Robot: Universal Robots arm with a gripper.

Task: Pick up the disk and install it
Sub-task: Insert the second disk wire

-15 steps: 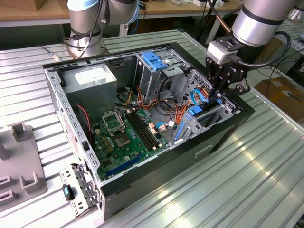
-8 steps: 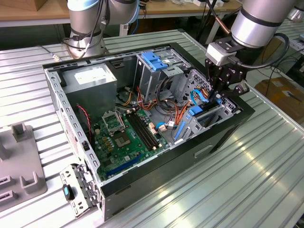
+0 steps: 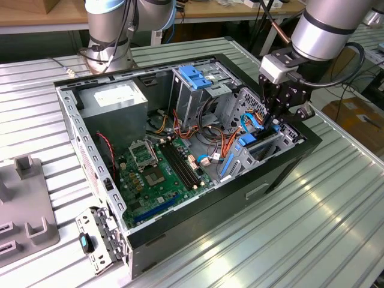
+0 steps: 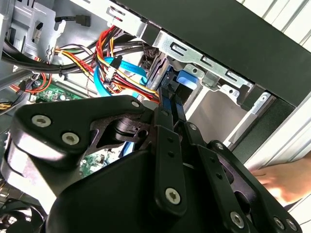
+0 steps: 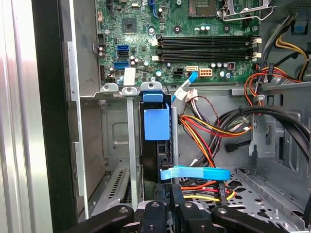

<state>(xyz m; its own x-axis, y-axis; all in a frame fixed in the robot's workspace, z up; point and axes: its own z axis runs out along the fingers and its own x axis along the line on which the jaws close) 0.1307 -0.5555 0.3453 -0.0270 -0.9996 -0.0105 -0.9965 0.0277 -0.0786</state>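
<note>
I see one disk (image 5: 154, 145), standing on edge in a slot of the drive bay (image 5: 127, 145) at the front corner of the open computer case (image 3: 258, 186), its blue rail and blue pull tab facing me in the first wrist view. No label text on it is readable from here. The one gripper (image 3: 273, 123) is down over that bay, and its jaws sit narrow, pinched on the disk's upper edge, as I see them in both wrist views (image 4: 170, 104).

Around it I count one loose light-blue flat cable (image 5: 194, 173) lying just beside the disk, and a bundle of red, orange and yellow wires (image 5: 204, 128) next to that. Further in lies one green motherboard (image 3: 159, 174) carrying four black memory slots (image 5: 206, 46). One grey power-supply box (image 3: 114, 101) with a white sticker sits in the far corner, and one metal cage with a blue top (image 3: 195, 81) stands beside it. The case rests on a ribbed metal tabletop (image 3: 312, 228). A person's hand (image 4: 284, 182) shows blurred beside the case in the second wrist view.
</note>
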